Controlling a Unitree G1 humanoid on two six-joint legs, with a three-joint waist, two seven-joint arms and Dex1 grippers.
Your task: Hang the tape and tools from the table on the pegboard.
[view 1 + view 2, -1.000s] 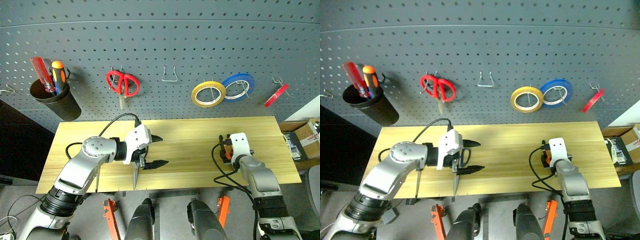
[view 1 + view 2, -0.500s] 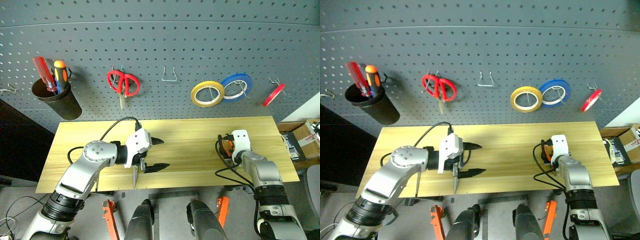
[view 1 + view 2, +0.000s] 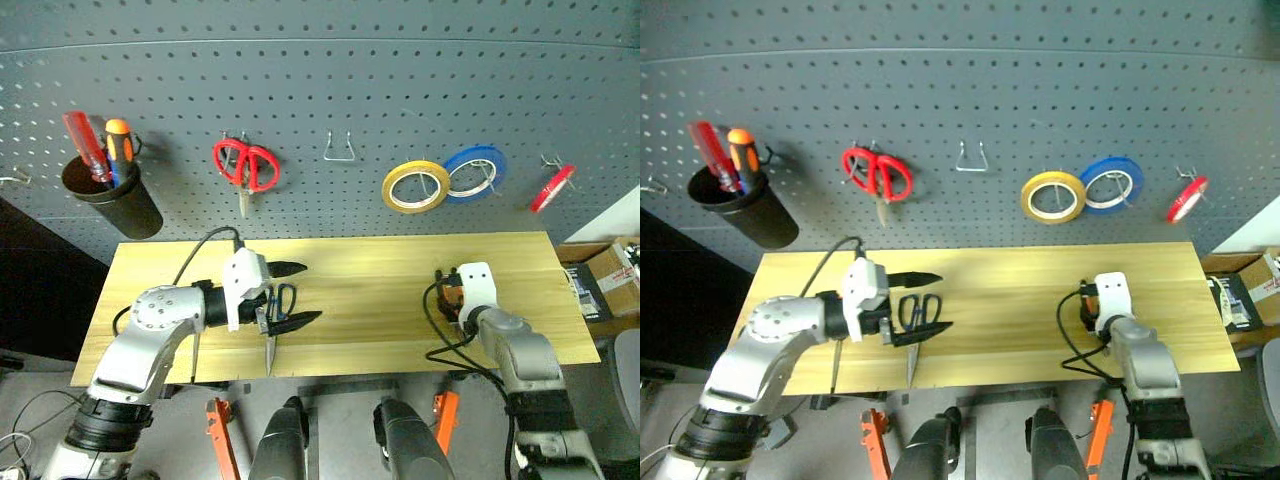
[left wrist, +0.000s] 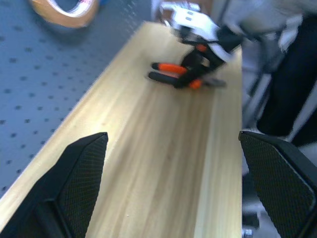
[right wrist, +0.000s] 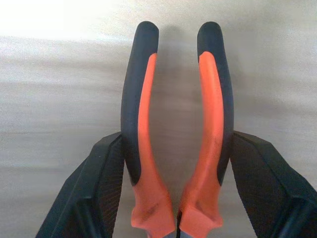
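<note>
My right gripper is shut on the pliers, its fingers pressed against the outer sides of the orange-and-black handles, over the right part of the table. The left wrist view shows those pliers in that gripper. My left gripper is open over the table's left part, right beside the dark-handled scissors, which lie flat with the blade toward the front edge. The red tape hangs on the pegboard at far right. The orange-and-black screwdriver stands in a black cup.
The black cup on the pegboard's left also holds a red-handled screwdriver. Red scissors, an empty wire hook, a yellow roll and a blue roll hang in a row. Boxes sit beyond the table's right end.
My left gripper drew back to the left, still open, uncovering the scissors' handles. My right gripper's fingers closed in on the pliers and it rose a little.
</note>
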